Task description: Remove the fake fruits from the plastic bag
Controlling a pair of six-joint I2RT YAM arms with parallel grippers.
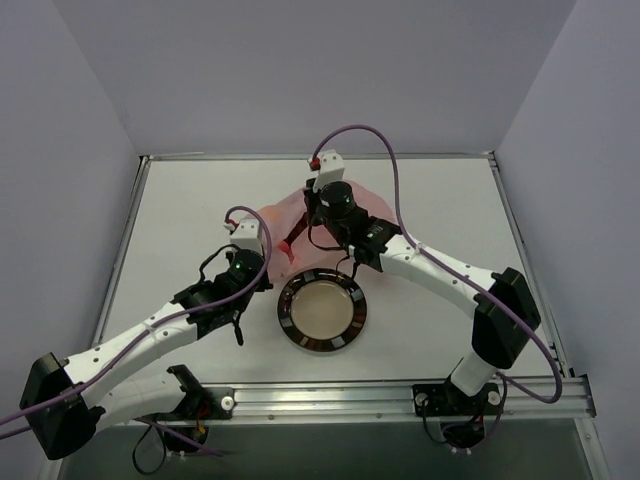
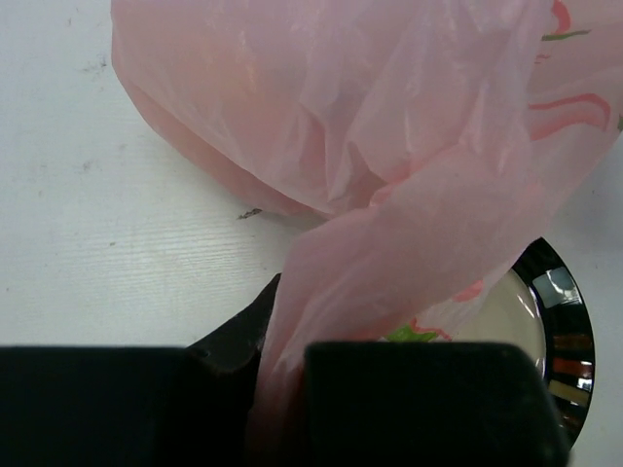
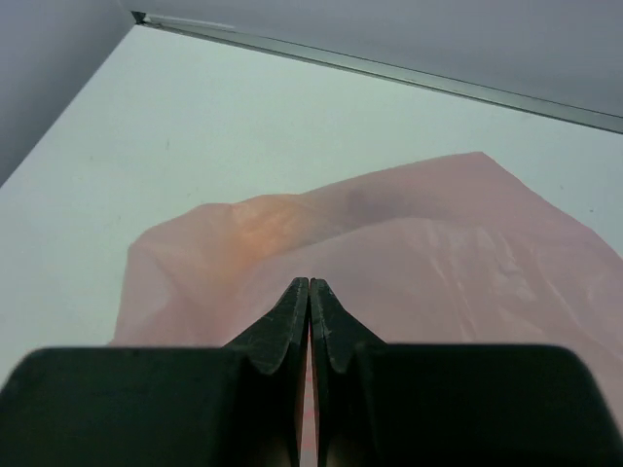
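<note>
The pink plastic bag (image 1: pixel 285 228) lies bunched on the white table just behind the dish. My left gripper (image 1: pixel 268 262) is shut on a fold of the bag (image 2: pixel 389 126), which runs down between its fingers (image 2: pixel 238 336). My right gripper (image 1: pixel 322 212) is shut but empty, with the bag (image 3: pixel 438 253) beyond its fingertips (image 3: pixel 292 302). The fake fruits are inside the bag. Only a dim orange bulge (image 3: pixel 258 229) and a darker patch (image 3: pixel 365 202) show through the film.
A round black-rimmed metallic dish (image 1: pixel 322 312) sits in front of the bag, its rim also in the left wrist view (image 2: pixel 563 331). The table's raised metal edges run along the back and sides. Purple cables arch over both arms.
</note>
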